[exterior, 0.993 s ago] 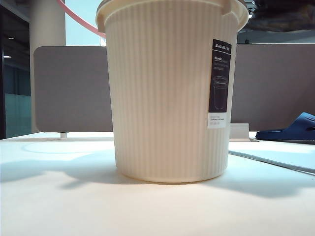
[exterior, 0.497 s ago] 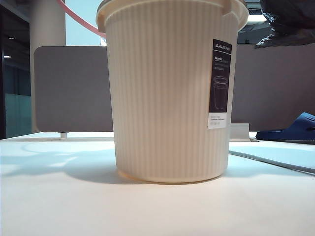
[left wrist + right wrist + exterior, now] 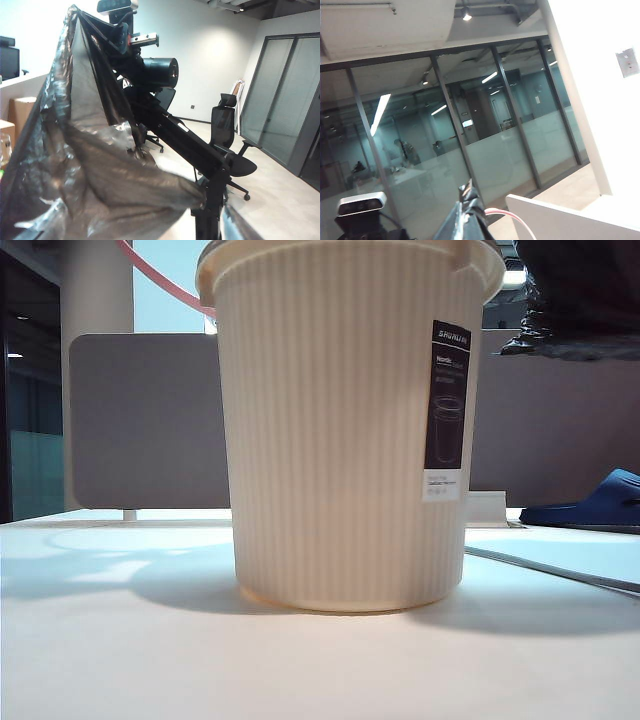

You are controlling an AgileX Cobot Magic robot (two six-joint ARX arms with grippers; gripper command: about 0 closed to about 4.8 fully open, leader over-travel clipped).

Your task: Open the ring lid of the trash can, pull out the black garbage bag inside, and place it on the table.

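Trash can stood upright on table. Right claw clamped on black garbage bag, hanging above table at upper right. Left claw unseen; state open. Ring lid raised at can's left.

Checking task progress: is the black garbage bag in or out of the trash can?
Out: the black garbage bag hangs in the air beside the trash can rim, not yet on the table.

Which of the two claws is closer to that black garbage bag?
Right. The right gripper pinches the top of the black garbage bag, holding it up right of the trash can. The left gripper is out of view; its camera faces the hanging bag.
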